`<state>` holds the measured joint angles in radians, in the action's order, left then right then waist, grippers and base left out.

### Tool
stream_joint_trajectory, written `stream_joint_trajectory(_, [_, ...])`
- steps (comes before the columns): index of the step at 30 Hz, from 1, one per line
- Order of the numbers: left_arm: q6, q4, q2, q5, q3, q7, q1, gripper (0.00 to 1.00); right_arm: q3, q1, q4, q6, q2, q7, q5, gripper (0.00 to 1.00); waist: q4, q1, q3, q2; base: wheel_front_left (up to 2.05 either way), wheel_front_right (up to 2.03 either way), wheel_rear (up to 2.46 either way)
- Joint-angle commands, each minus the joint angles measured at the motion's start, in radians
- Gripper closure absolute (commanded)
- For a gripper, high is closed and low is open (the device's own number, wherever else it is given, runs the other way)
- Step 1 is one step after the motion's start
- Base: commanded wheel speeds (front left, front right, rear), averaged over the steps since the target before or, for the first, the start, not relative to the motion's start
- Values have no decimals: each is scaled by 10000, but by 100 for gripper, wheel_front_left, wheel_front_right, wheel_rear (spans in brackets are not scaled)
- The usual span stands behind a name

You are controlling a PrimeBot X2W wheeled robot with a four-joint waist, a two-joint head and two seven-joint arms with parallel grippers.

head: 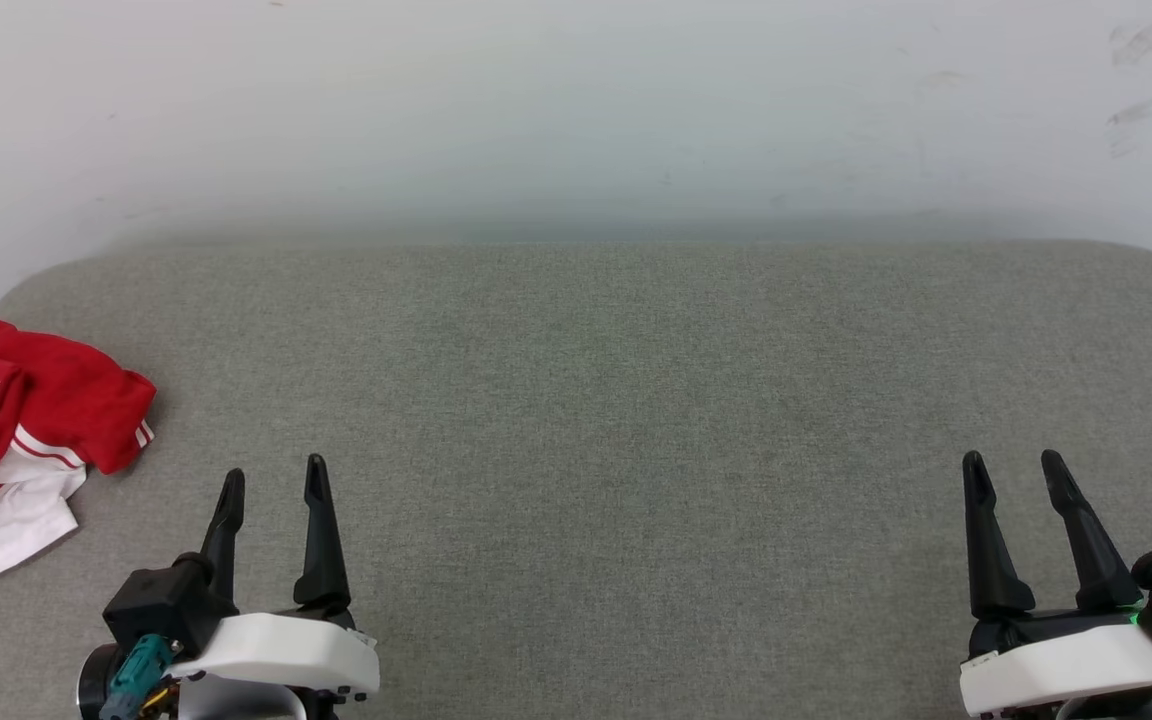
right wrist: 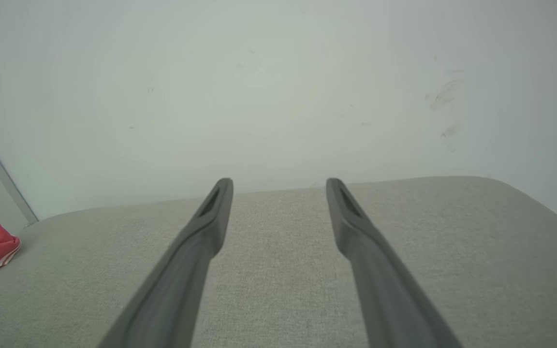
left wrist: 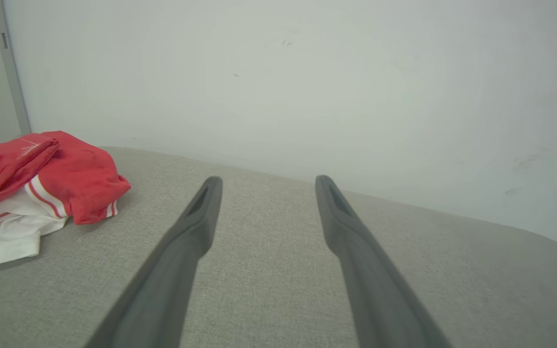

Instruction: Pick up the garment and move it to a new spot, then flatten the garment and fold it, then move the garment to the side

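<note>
Presently the garment [head: 31, 420] lies bunched at the far left edge of the head view, at mid-height. Its red body is folded over on itself, and a white sleeve with striped trim spills toward the lower left. It rests on the grey cushioned surface [head: 616, 420], close to that surface's rounded left corner; the broad centre of the frame offers room for spreading.

Left gripper [head: 274, 480], lower left of frame: jaws parted, nothing between them, fingers pointing up-frame, near the heap but apart from it.

Right gripper [head: 1016, 468], lower right: jaws likewise parted and empty, well apart from the cloth.

Judgement: both arms stand in a ready posture, and the pick-up is not yet begun. The left arm is nearer and the likelier to reach. The crumpled lay hides collar and hem, so a sound grasp point is uncertain.
</note>
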<state>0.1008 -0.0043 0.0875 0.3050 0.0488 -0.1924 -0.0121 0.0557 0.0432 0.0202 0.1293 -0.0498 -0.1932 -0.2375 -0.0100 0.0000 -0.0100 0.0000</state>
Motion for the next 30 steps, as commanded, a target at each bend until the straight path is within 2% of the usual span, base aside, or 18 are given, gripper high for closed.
stream_joint_trajectory(1, [45, -131, 52, -221, 9, -90, -33, 0, -3, 68, 140, 17, -11, -84, 268, 0, 1, 0, -2, 0, 0, 0, 0])
stream_joint_trajectory(21, [-104, -328, -128, -1705, -28, -479, -190, 0, -64, 242, 472, 20, -8, -469, 1726, 0, -5, 0, -44, 0, 0, 0, 0])
stream_joint_trajectory(30, [-308, -355, -231, -2222, -206, -642, -255, 0, -100, 343, 586, 21, -7, -648, 2198, 0, -11, 0, -63, 0, 0, 0, 0])
